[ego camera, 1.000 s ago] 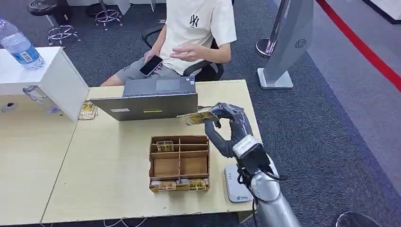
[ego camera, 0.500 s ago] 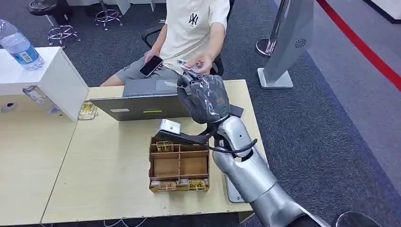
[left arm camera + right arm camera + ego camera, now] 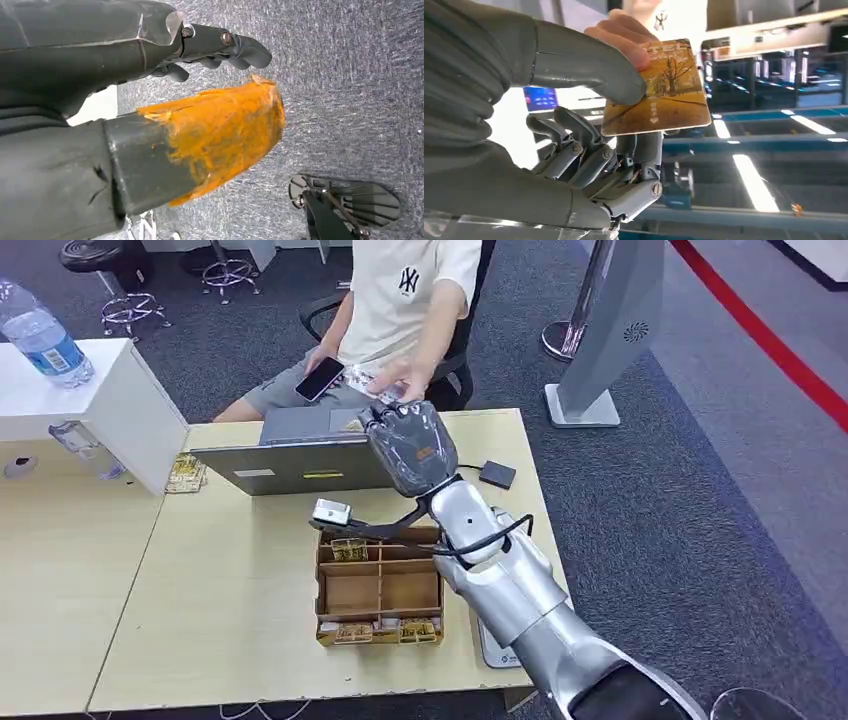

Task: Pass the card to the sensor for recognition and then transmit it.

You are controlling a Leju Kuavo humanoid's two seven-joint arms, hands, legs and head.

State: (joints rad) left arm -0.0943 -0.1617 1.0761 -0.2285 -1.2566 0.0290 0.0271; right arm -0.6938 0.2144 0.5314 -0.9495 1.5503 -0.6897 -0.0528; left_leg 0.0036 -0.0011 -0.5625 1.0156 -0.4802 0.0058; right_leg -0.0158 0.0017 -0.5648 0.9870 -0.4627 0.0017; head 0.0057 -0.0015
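Observation:
My right hand [image 3: 405,445] is stretched out over the laptop toward a seated person. In the right wrist view its thumb [image 3: 589,65] and fingers pinch a yellow-brown card [image 3: 656,90] with a tree picture. The person's fingers [image 3: 624,35] touch the card's far edge; in the head view that person's hand [image 3: 400,380] is just beyond my hand. A small black box [image 3: 497,474] lies on the table to the right of my arm, and a flat white device [image 3: 492,640] sits at the front edge, partly under my arm. My left hand [image 3: 200,115] hangs over carpet, holding nothing, fingers apart.
A grey laptop [image 3: 310,455] stands at the back of the wooden table [image 3: 220,600]. A cardboard tray [image 3: 380,585] with compartments holds several cards. More cards [image 3: 185,472] lie by a white box [image 3: 120,400] with a water bottle [image 3: 45,340]. The person holds a phone [image 3: 320,378].
My right arm has swung up and forward from the table's right side to over the laptop, carrying the card. The person's hand has reached down to the card.

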